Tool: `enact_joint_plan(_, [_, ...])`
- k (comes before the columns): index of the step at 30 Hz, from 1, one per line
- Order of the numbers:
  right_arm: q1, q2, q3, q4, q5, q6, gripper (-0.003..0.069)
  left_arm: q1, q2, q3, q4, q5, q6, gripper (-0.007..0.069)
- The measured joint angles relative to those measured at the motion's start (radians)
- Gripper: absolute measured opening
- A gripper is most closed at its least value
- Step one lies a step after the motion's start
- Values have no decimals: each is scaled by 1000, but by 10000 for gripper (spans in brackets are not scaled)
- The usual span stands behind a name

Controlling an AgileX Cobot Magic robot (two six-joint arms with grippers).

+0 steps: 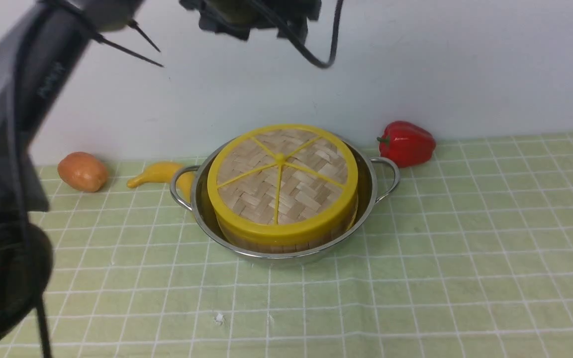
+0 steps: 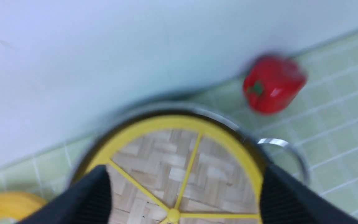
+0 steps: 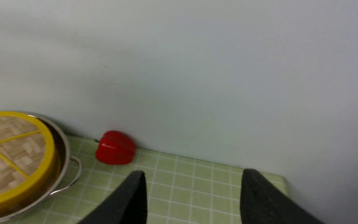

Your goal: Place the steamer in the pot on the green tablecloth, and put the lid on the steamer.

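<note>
Your left pincer (image 2: 185, 169), jaws apart, hangs directly above the lid (image 1: 280, 181) on the steamer (image 1: 286, 242); right pincer (image 3: 194, 173), also apart, is farther off.

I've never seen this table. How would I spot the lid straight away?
Find the shiny steel pot in the middle of the green checked tablecloth. A bamboo steamer stands inside it, and the lid lies flat on top. It alone is a woven disc with a yellow rim and yellow spokes.

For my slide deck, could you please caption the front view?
Lid covers the steamer in the pot on the green tablecloth, red pepper to the right.
</note>
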State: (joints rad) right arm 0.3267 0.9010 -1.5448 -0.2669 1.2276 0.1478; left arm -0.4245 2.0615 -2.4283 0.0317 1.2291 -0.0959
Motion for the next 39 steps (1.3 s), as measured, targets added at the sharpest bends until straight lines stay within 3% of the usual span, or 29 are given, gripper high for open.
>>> enact_joint_plan(1, [0, -6, 5, 4, -1, 0, 387, 0, -14, 0, -1, 0, 1, 490])
enact_joint_plan(4, [0, -85, 152, 31, -1, 1, 311, 0, -157, 0, -3, 0, 26, 213])
enact_joint_plan(5, [0, -96, 162, 31, -1, 1, 302, 0, -164, 0, -3, 0, 29, 213])
enact_joint_plan(6, [0, -139, 239, 31, -1, 5, 266, 0, -218, -1, -9, 1, 50, 87])
enact_joint_plan(9, [0, -244, 427, 35, -24, 22, 191, 0, -330, -2, -32, 1, 90, -11])
enact_joint_plan(14, [0, -394, 663, 61, -149, 67, 125, 0, -467, -3, -47, 1, 147, -23])
enact_joint_plan(20, [0, -526, 846, 115, -260, 105, 108, 0, -624, 80, -47, 1, 159, -23])
enact_joint_plan(30, [0, -663, 1031, 214, -408, 106, 106, 0, -1084, 796, -49, 1, 142, -23])
enact_joint_plan(34, [0, -663, 1036, 222, -425, 106, 111, 0, -1340, 1192, -78, 1, 107, -23])
enact_joint_plan(39, [0, -663, 1036, 225, -430, 106, 123, 0, -1583, 1560, -147, -118, 104, -23])
